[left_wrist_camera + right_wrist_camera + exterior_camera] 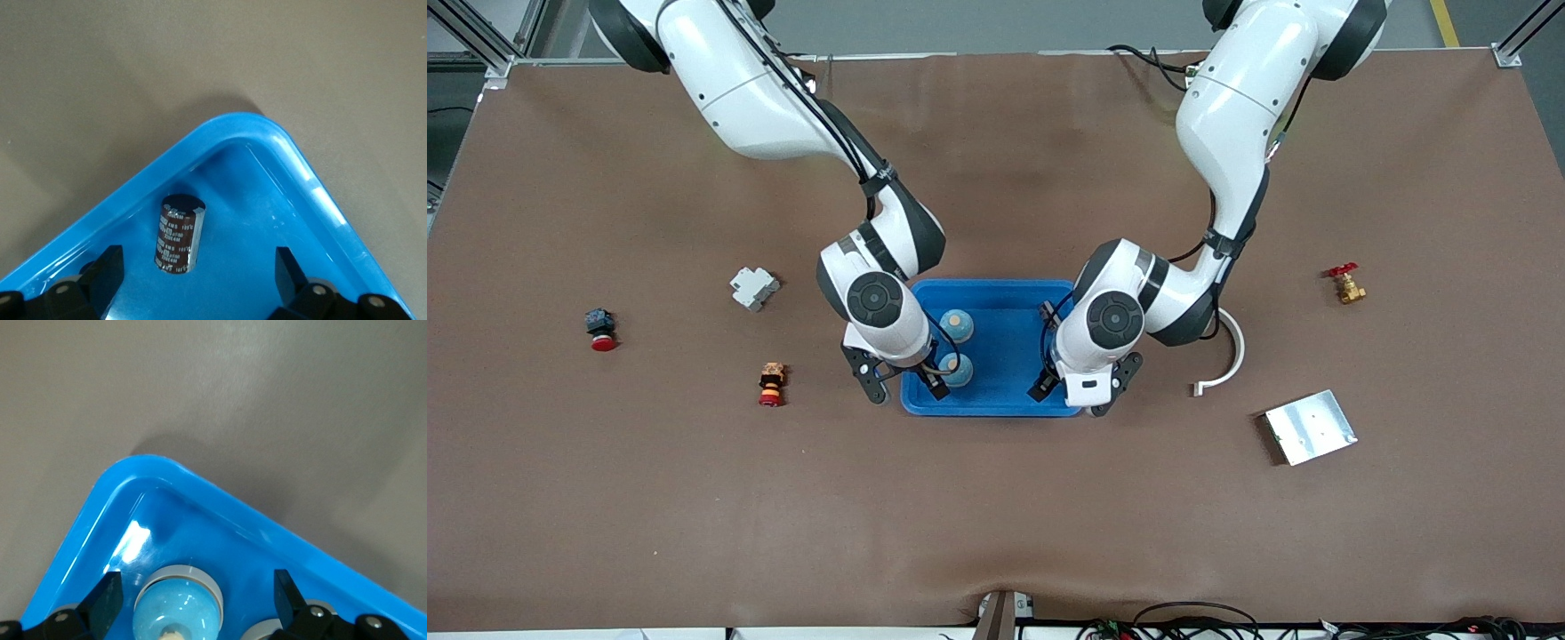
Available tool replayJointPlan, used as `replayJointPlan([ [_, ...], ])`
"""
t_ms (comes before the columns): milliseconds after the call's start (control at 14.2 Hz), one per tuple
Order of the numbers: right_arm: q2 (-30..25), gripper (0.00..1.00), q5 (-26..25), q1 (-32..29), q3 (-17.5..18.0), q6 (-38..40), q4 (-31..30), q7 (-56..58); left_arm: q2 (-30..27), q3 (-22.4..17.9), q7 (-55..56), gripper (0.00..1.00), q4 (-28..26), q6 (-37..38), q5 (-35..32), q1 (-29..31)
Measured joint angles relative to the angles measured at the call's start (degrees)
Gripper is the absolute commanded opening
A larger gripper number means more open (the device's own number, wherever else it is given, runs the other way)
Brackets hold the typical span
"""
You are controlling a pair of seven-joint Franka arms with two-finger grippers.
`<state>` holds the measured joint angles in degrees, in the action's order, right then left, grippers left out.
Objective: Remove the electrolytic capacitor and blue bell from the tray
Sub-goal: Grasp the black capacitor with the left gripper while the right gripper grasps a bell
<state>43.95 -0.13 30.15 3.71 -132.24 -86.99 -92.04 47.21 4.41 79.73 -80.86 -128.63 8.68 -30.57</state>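
A blue tray (1005,298) sits mid-table. My left gripper (1077,391) hangs open over the tray's corner toward the left arm's end. In the left wrist view a dark brown capacitor (179,233) with white print rests in the tray (280,143) between my open left gripper's (197,277) fingers, touching neither. It is hidden in the front view. My right gripper (904,382) hangs open over the tray's other end. Its wrist view shows a light blue bell (179,610) on a grey base between the open right gripper's (193,600) fingers. Two bells (956,324) (958,368) show in the tray.
Toward the right arm's end lie a grey breaker block (754,287), a red push button (600,329) and an orange-red button (771,383). Toward the left arm's end lie a white curved piece (1232,356), a metal plate (1310,427) and a brass valve (1345,284).
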Motion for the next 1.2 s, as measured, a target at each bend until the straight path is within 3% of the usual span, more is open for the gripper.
replayJointPlan([
  [1058,4.83,1.00,-0.01,2.58,0.00,-1.77,4.01,-5.41,2.37,-0.03,0.00,1.00,0.00,-4.82,-0.02,-0.04],
  [1129,4.85,0.88,-0.01,2.65,0.00,-1.77,4.01,-5.42,2.54,-0.03,0.00,1.00,0.00,-5.24,-0.03,-0.04],
  [1199,4.87,0.65,-0.01,2.70,0.00,-1.78,4.01,-5.42,2.72,-0.03,0.00,1.00,0.00,-5.55,-0.03,-0.06],
])
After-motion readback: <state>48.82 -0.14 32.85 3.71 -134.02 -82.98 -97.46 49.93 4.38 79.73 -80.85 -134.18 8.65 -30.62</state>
